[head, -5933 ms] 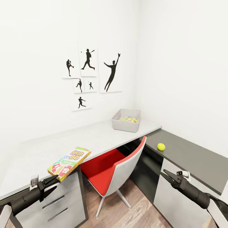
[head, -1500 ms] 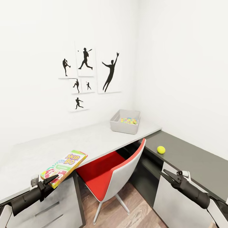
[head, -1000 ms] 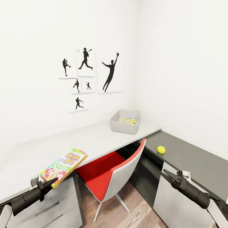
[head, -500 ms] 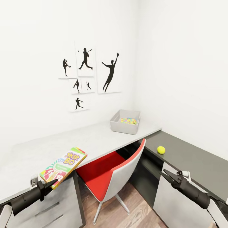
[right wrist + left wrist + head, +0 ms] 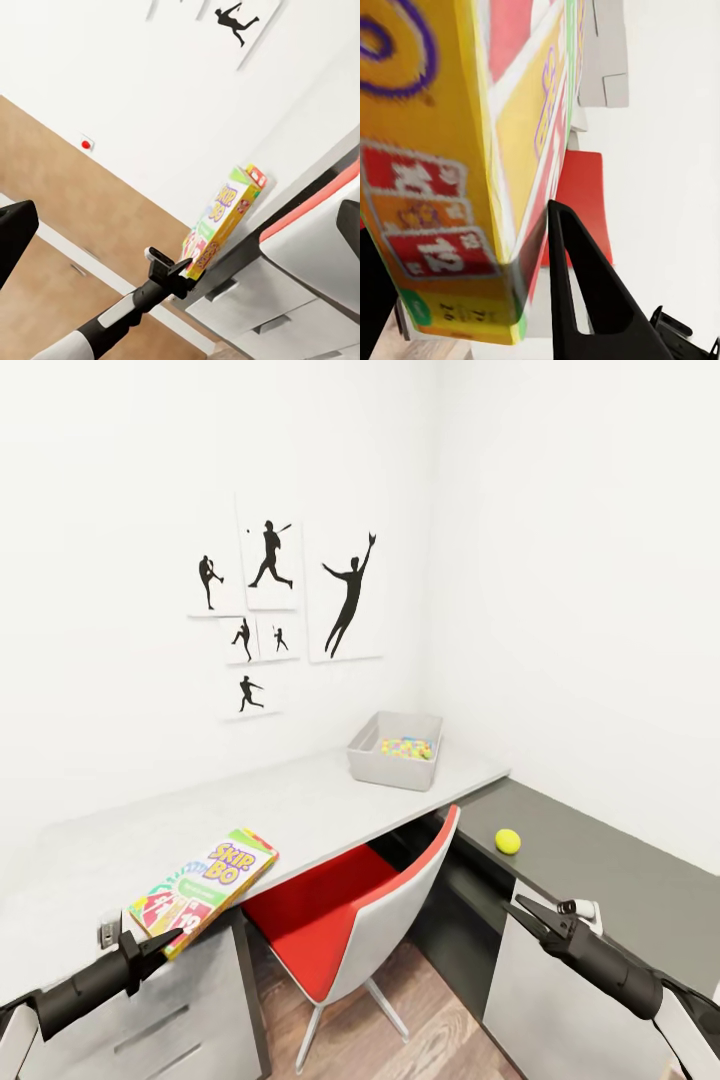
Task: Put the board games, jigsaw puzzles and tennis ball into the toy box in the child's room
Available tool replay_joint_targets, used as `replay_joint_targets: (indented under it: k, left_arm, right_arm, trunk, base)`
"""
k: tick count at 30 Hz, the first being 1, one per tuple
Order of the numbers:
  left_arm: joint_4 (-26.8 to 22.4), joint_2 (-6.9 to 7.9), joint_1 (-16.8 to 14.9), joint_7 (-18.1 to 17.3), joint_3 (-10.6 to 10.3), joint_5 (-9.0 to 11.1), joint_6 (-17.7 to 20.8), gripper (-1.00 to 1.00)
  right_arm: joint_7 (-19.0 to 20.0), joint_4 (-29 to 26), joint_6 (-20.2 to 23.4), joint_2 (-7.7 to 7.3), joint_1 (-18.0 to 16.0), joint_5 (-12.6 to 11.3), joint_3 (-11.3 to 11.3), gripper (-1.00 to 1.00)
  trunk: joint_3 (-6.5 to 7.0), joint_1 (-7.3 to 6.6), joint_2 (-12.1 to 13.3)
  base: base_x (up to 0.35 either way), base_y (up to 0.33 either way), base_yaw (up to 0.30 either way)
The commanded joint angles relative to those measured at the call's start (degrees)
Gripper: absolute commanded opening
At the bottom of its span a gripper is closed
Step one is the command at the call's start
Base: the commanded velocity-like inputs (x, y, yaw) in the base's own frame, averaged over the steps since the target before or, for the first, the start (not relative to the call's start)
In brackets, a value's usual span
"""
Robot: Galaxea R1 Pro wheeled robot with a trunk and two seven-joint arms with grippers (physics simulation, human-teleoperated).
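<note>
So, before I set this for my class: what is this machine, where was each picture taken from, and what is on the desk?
It is a simulated wheeled robot with two arms, each ending in two fingers. The big picture comes from a camera on its head. The other two come from cameras near each wrist, looking along the fingers. The left fingers are at the near corner of the Skip-Bo box on the table's front edge; whether they grip it is unclear. The right fingers are open and empty. At the table's far end stands the toy box, with coloured puzzle pieces inside. A ball lies on the dark cabinet. A red chair sits by the table.
</note>
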Motion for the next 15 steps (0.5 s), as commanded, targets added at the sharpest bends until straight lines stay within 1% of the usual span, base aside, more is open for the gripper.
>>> replay_joint_targets:
  k: [1,15]
  left_arm:
    - [0.02,-0.02,-0.04,-0.19,0.07,-0.03,0.25,-1.0]
    - [0.02,0.05,-0.04,-0.29,0.07,-0.03,0.25,-1.0]
  right_arm:
    - [0.03,0.01,0.44,-0.01,-0.03,-0.28,0.02,1.0]
    - [0.13,-0.1,-0.15,-0.1,-0.01,-0.19,0.03,1.0]
  trunk:
    - [0.12,-0.23,0.38]
    - [2.63,-3.3,5.99]
  base:
    - [0.0,0.0,0.0]
    - [0.0,0.0,0.0]
